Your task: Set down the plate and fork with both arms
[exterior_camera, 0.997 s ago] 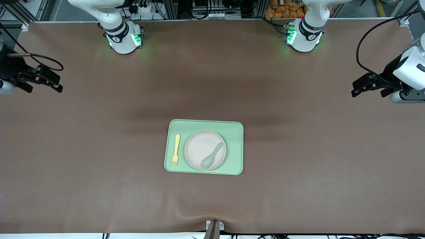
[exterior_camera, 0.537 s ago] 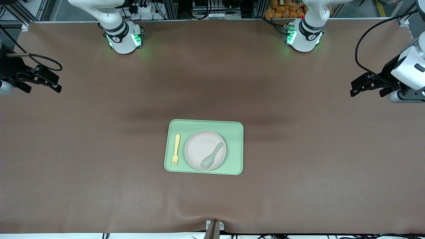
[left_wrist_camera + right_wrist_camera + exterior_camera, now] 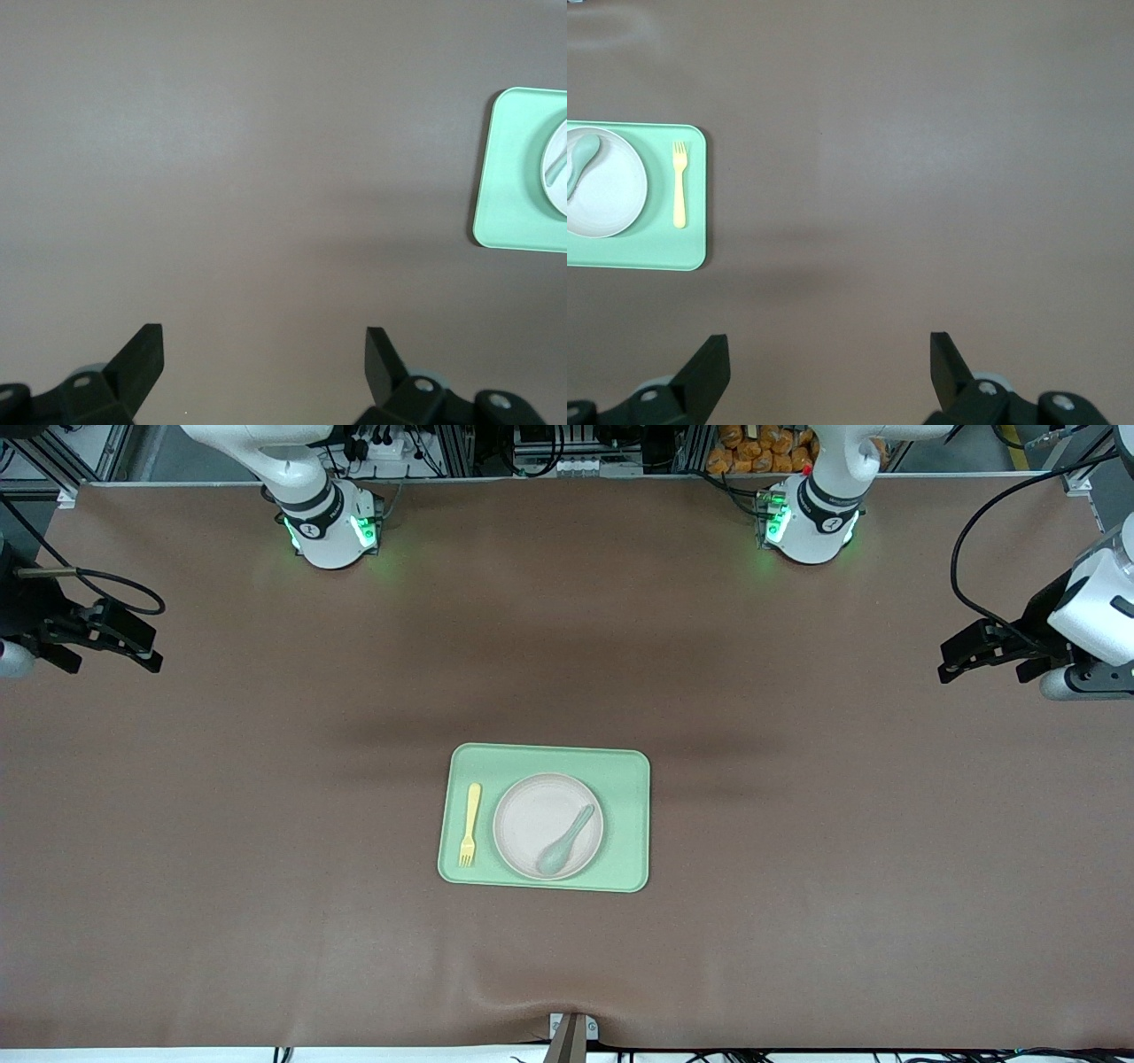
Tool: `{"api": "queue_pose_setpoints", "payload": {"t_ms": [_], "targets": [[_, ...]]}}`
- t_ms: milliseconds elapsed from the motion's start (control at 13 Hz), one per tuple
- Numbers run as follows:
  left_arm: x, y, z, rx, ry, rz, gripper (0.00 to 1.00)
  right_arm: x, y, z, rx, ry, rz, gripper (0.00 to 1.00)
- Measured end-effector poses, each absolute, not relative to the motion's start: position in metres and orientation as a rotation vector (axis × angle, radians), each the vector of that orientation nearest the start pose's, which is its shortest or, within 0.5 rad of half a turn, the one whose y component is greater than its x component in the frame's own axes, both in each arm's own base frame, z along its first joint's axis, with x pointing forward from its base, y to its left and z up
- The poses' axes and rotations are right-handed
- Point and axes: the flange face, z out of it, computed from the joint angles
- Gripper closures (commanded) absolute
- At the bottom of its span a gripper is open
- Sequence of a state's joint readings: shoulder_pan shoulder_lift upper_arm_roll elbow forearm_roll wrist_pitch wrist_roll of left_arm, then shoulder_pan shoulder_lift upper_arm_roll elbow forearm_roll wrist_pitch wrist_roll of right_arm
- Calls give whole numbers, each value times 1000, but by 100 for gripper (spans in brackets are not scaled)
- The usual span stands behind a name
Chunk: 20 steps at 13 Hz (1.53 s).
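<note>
Brown matting covers the whole table [image 3: 266, 797], with aluminium framing and cabling visible along the edge where the two arm bases stand. Near the middle of the table, toward the front camera, lies a rectangular light-green tray [image 3: 627, 779]. On the tray rests the plate [image 3: 532, 815], round, shallow and pale beige-pink, sitting roughly central. A grey-green spoon [image 3: 565, 841] lies inside the plate, bowl end nearer the front camera, handle angled away from it. The fork [image 3: 470, 824], pale yellow, lies flat on the tray just beside the plate, toward the right arm's end of the table, not touching the plate; its tines point toward the front camera. The right gripper [image 3: 137, 654] hangs over bare matting at the right arm's end of the table, well apart from the tray, with its fingers [image 3: 707, 367] spread wide and nothing between them. The left gripper [image 3: 961, 657] hangs over bare matting at the left arm's end of the table, likewise well apart from the tray, its fingers [image 3: 142, 359] spread wide and holding nothing. In the left wrist view only one end of the tray and a sliver of the plate are visible.
</note>
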<state>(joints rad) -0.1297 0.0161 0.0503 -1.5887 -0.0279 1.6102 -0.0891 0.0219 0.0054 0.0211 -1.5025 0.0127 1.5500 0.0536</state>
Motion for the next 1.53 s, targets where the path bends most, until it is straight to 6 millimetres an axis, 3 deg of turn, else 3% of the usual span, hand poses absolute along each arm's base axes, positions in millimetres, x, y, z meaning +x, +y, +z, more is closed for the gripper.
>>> {"api": "queue_pose_setpoints", "payload": {"t_ms": [307,690,1533], "targets": [[555,-48,608,-3164,-13,68,0,554,25,651,-3126,16,-63,0],[538,-53,621,-3160,7,128,0,555,24,650,-3127,17,-62,0],[541,-54,625,-3153,53,62,0,555,21,650,-3132,27,-64,0]]}}
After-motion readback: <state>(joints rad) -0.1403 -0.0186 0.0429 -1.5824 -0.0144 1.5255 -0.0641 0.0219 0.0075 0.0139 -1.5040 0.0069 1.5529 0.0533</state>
